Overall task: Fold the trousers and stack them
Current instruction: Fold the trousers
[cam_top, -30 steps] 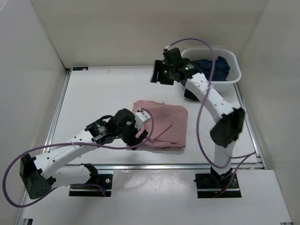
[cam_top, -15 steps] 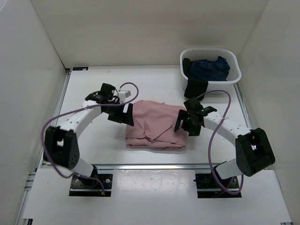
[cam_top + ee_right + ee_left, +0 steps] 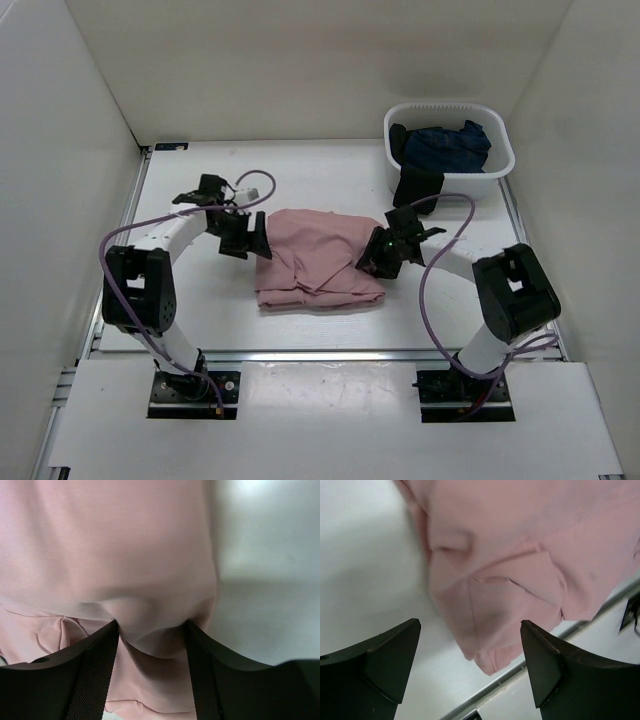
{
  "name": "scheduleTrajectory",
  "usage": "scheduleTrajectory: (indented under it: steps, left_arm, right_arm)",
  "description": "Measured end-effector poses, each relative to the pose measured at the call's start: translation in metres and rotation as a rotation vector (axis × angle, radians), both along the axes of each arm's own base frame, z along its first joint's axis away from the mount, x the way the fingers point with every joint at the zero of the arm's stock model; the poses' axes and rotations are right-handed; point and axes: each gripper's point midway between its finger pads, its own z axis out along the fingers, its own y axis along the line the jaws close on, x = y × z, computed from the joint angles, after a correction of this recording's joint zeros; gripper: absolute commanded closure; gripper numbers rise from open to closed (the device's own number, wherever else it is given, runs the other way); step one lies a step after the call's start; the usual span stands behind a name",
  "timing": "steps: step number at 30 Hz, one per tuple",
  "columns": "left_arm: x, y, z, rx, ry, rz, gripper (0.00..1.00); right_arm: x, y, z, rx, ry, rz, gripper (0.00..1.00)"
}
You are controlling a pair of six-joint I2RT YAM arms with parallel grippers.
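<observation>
The dusty-pink trousers [image 3: 320,262] lie folded in a loose bundle at the table's middle. My left gripper [image 3: 254,240] is at the bundle's left edge. In the left wrist view its jaws [image 3: 470,624] stand wide open, with the trousers [image 3: 520,555] just beyond the tips and nothing gripped. My right gripper [image 3: 373,258] presses into the bundle's right edge. In the right wrist view its jaws [image 3: 152,626] are apart and a bulge of the pink fabric [image 3: 125,545] sits over and between the tips.
A white basket [image 3: 450,106] stands at the back right with a dark navy garment [image 3: 450,145] inside and a black garment [image 3: 416,186] hanging over its front. A metal rail [image 3: 330,353] runs along the table's near edge.
Both grippers have come to the bundle's two sides. Since half a second ago the bundle has shifted left and its right side has bunched up. My left gripper has drawn back to the left.
</observation>
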Motion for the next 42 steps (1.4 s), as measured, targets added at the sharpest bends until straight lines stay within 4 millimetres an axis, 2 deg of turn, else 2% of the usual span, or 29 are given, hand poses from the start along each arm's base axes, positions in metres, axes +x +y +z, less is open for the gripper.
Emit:
scheduleTrajectory:
  steps: [5,8,10,14,19,23,26,27,29,30,31,34,35,39,40,42]
  left_arm:
    - [0.040,0.046,0.015,0.005,-0.076,0.150,0.04]
    - [0.051,0.065,0.020,0.010,-0.101,0.205,0.04]
    - [0.053,0.073,0.022,0.011,-0.107,0.229,0.03]
    - [0.052,0.089,0.031,0.013,-0.120,0.276,0.03]
    - [0.048,0.109,0.057,0.017,-0.183,0.335,0.02]
    - [0.044,0.121,0.082,0.018,-0.255,0.372,0.00]
    - [0.039,0.128,0.093,0.013,-0.278,0.395,0.00]
    - [0.038,0.131,0.095,0.013,-0.279,0.404,0.00]
    - [0.033,0.138,0.099,0.013,-0.277,0.431,0.00]
    - [0.031,0.143,0.101,0.015,-0.278,0.446,0.00]
    - [0.029,0.147,0.103,0.018,-0.282,0.462,0.00]
    - [0.022,0.162,0.113,0.035,-0.306,0.512,0.00]
    - [0.019,0.167,0.117,0.047,-0.321,0.530,0.00]
    - [0.008,0.187,0.127,0.112,-0.349,0.602,0.00]
    - [0.004,0.194,0.129,0.138,-0.351,0.626,0.00]
    - [-0.001,0.204,0.129,0.177,-0.345,0.660,0.00]
  right_arm:
    - [0.034,0.020,0.004,0.045,-0.023,-0.025,0.40]
    - [0.049,0.031,0.008,0.068,-0.035,-0.028,0.43]
    - [0.052,0.035,0.011,0.090,-0.033,-0.028,0.45]
    - [0.040,0.034,0.013,0.116,0.000,-0.058,0.52]
    - [-0.001,0.018,0.016,0.143,0.061,-0.107,0.50]
    - [-0.012,0.020,0.012,0.175,0.109,-0.132,0.50]
    - [-0.012,0.021,0.013,0.186,0.117,-0.143,0.40]
    - [-0.012,0.020,0.013,0.182,0.118,-0.147,0.24]
    - [-0.013,0.015,0.014,0.153,0.122,-0.160,0.06]
    - [-0.014,0.011,0.016,0.131,0.119,-0.165,0.01]
    - [-0.015,0.006,0.021,0.104,0.112,-0.172,0.01]
    - [-0.014,-0.015,0.047,0.010,0.047,-0.202,0.01]
    - [-0.012,-0.025,0.063,-0.027,0.007,-0.210,0.01]
    - [-0.005,-0.059,0.140,-0.111,-0.172,-0.238,0.01]
    - [-0.002,-0.071,0.171,-0.134,-0.247,-0.250,0.01]
    - [-0.008,-0.092,0.198,-0.208,-0.295,-0.265,0.01]
